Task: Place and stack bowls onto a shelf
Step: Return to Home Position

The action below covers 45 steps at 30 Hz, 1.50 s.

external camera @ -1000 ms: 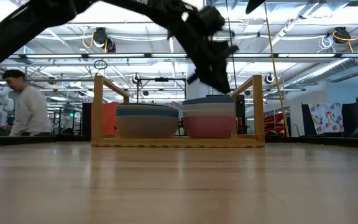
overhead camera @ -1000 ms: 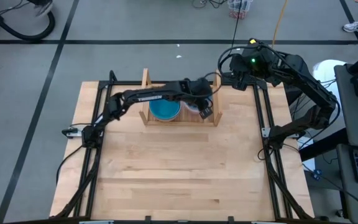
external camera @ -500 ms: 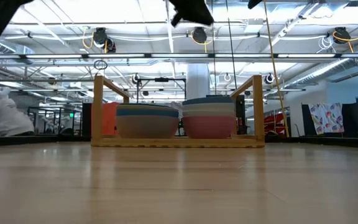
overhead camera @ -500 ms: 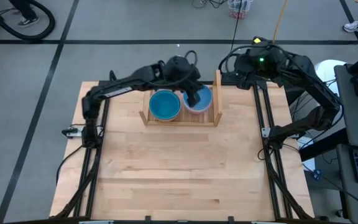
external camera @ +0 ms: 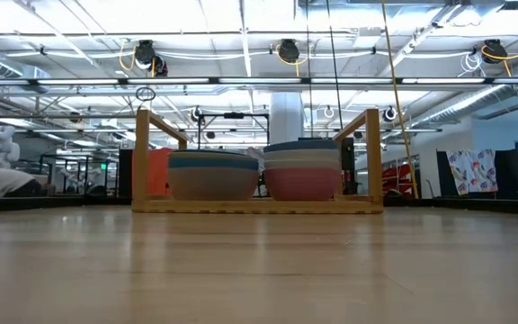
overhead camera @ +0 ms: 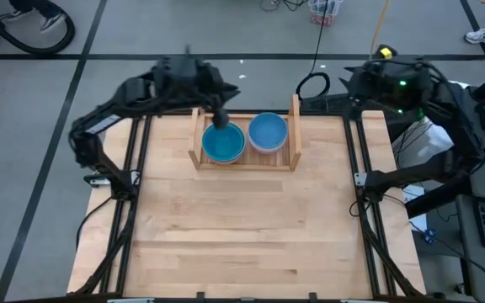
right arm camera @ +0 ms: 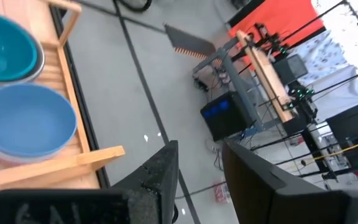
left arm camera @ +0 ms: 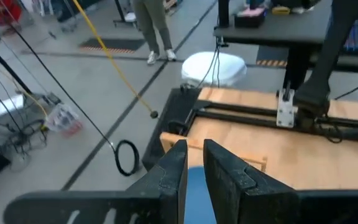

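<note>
The light-wood shelf [overhead camera: 244, 165] stands at the table's far middle, and two stacks of bowls rest on its base. The left stack [external camera: 212, 175] has a teal bowl [overhead camera: 223, 146] on top. The right stack [external camera: 302, 171] has a pink bowl at the bottom and a blue bowl [overhead camera: 268, 132] on top. My left gripper [left arm camera: 194, 158] hangs high above the shelf's left half [overhead camera: 222, 119], open by a narrow gap, with nothing between its fingers. My right gripper [right arm camera: 199, 163] is open and bare, high beyond the table's far right corner.
Black frame rails [overhead camera: 360, 181] run along the table's left and right sides. The wooden tabletop [overhead camera: 242, 227] spreads in front of the shelf. A coiled cable [overhead camera: 314, 84] lies on the floor behind the shelf. A person [left arm camera: 154, 28] stands far off.
My left gripper has risen from the right bowl stack, out of the low view, and swung toward the table's left and far edge; its gap looks unchanged. The blue top bowl stays on its stack. My right arm has drawn back toward the far right.
</note>
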Tool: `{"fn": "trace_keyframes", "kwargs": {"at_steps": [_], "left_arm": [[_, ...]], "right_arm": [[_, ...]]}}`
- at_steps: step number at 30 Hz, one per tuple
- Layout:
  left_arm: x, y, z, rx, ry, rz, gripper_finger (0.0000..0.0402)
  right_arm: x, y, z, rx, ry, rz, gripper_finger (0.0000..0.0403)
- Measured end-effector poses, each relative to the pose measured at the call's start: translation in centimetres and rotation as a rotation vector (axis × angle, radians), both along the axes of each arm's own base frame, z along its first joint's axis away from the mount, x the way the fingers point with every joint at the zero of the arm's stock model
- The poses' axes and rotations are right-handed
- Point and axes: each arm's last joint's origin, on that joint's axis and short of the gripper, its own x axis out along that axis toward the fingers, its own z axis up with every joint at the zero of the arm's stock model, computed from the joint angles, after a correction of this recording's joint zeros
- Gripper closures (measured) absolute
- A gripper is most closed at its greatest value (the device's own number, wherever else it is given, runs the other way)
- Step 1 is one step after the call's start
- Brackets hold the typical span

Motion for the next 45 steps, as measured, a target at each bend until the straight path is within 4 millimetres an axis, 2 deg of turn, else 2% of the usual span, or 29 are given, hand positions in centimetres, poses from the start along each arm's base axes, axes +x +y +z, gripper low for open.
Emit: {"fn": "trace_keyframes", "kwargs": {"at_steps": [6,11,21,29,36,45], "left_arm": [[-3.3,-1.3,1.7,0.019,-0.019,0.002,0.0344],[-5.9,-2.1,2.4,0.019,0.008,0.011,0.0344],[-10.5,-3.5,3.5,0.015,0.018,-0.001,0.0344],[-15.4,-4.5,3.9,-0.100,-0.003,0.033,0.0344],[-19.8,-5.5,3.7,-0.121,0.041,0.031,0.0344],[-24.0,-6.3,3.5,-0.133,0.038,0.036,0.0344]], "right_arm": [[-2.0,1.1,0.9,-0.031,-0.084,0.022,0.0287],[-3.5,1.8,1.3,-0.045,-0.124,0.033,0.0287],[-5.8,2.7,1.8,0.040,-0.316,-0.024,0.0287],[-7.9,3.5,2.1,0.018,-0.357,-0.019,0.0287],[-10.0,4.2,2.1,0.020,-0.416,-0.023,0.0287],[-13.0,5.4,1.5,0.085,-0.493,-0.054,0.0287]]}}
